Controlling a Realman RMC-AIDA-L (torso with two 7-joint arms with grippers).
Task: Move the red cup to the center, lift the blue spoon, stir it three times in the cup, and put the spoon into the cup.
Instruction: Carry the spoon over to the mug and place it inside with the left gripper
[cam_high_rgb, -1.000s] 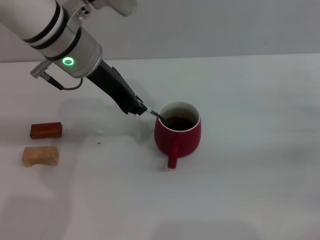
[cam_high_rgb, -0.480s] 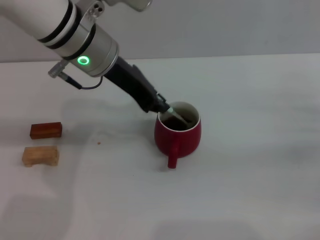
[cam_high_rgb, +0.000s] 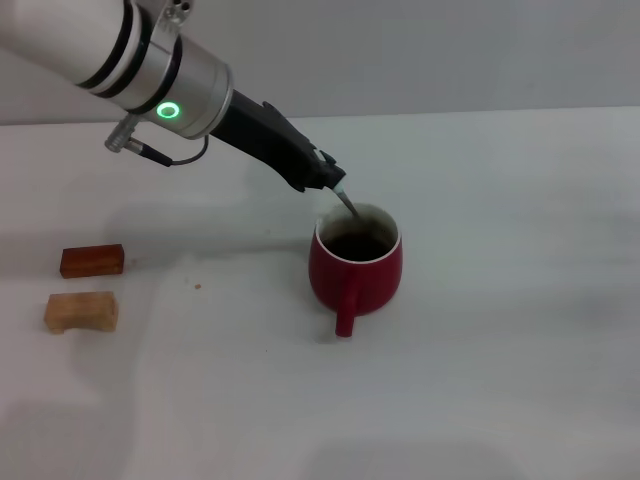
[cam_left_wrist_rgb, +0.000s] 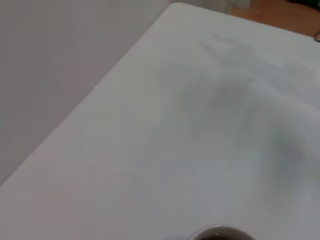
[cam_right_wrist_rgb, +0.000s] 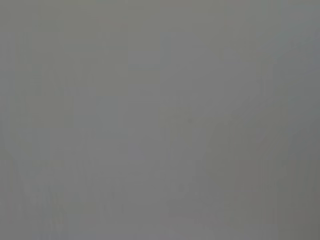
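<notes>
1. The head view takes in the whole scene: a white table (cam_high_rgb: 500, 380), the left arm reaching in from the far left corner, and the red cup (cam_high_rgb: 356, 268) standing upright near the middle of the table.
2. The left gripper (cam_high_rgb: 335, 186) hangs just above the far left side of the cup's rim. Its dark fingers are closed on the upper end of the blue spoon (cam_high_rgb: 347, 204).
3. Only the spoon's thin silver neck shows. It slants down from the fingertips over the rim into the cup. The handle is hidden in the grip and the bowl cannot be made out inside the cup.
4. The cup is squat and rounded, dark red outside with a white rim. Its inside looks dark. Its single red handle points toward the near edge of the table.
5. Near the left edge lie a brown wooden block (cam_high_rgb: 92, 261) and, just nearer, a tan wooden block (cam_high_rgb: 81, 311), both well apart from the cup.
6. The left wrist view shows only bare table stretching to a far corner, plus a sliver of the cup's white rim (cam_left_wrist_rgb: 220, 233). The gripper's fingers and the spoon are not visible there.
7. The right wrist view is a flat grey field. The right gripper appears in no view.
</notes>
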